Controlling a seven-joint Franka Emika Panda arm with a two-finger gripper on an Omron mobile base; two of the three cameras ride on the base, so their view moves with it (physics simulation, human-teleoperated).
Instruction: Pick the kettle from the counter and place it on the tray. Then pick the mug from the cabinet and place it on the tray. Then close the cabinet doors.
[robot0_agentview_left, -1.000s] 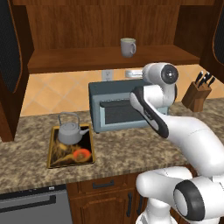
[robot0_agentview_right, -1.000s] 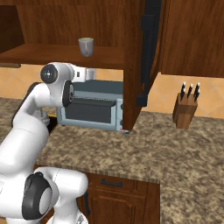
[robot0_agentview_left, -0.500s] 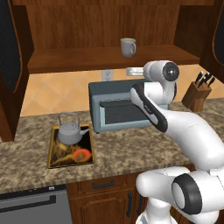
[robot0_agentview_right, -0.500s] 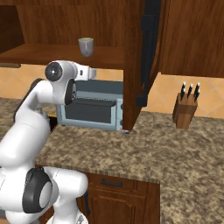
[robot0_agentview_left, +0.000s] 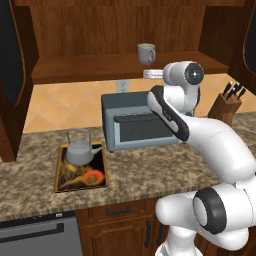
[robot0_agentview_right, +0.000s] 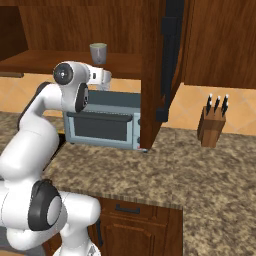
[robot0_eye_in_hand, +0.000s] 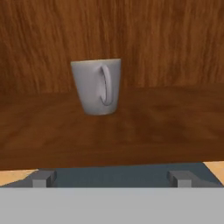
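In the hand view the gripper stands wide open and empty, well short of the mug, which sits upright at its 12 o'clock on the cabinet shelf. Its loop handle faces the camera, slightly right of centre.

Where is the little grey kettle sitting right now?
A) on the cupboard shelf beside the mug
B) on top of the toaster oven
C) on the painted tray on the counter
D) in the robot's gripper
C: the kettle stands on the tray, which lies on the counter.
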